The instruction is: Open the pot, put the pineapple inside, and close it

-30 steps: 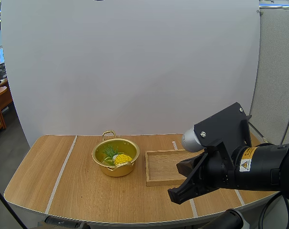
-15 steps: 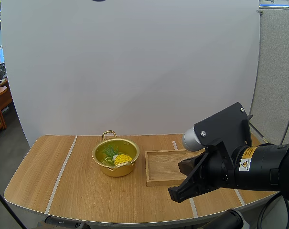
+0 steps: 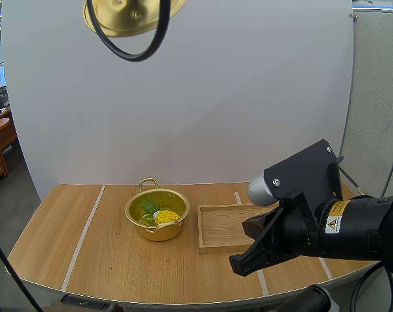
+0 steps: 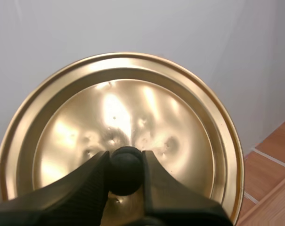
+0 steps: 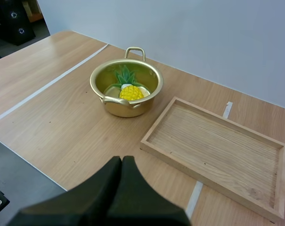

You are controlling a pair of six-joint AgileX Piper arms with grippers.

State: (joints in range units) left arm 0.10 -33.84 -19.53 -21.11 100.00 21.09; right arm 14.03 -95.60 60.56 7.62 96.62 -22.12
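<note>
Gold metal is seen in two places. The pot (image 3: 157, 214) stands uncovered on the desk (image 3: 73, 240), and its lid (image 3: 132, 16) is held in the air well above the desk.

In the left wrist view the lid (image 4: 128, 117) is turned with its domed top to the camera. Its black knob (image 4: 126, 170) is pinched by the left tool (image 4: 126, 162), with a ribbed finger (image 4: 96, 175) pressed against each side.

The pineapple (image 3: 165, 216) is lying inside the pot. Its yellow body is toward the near wall and its green leaves point toward the far side. From the right wrist view the pot (image 5: 126, 87) is seen with one loop handle at the back and one at the front, and the pineapple (image 5: 131, 92) rests on its bottom.

A wooden tray (image 5: 217, 146) lies just to the right of the pot, parallel to it and not touching it.

The right tool (image 5: 122, 162) is pressed together into one dark wedge with nothing gripped. In the high view it (image 3: 243, 262) hangs over the near part of the desk, in front of the tray (image 3: 223, 227).
</note>
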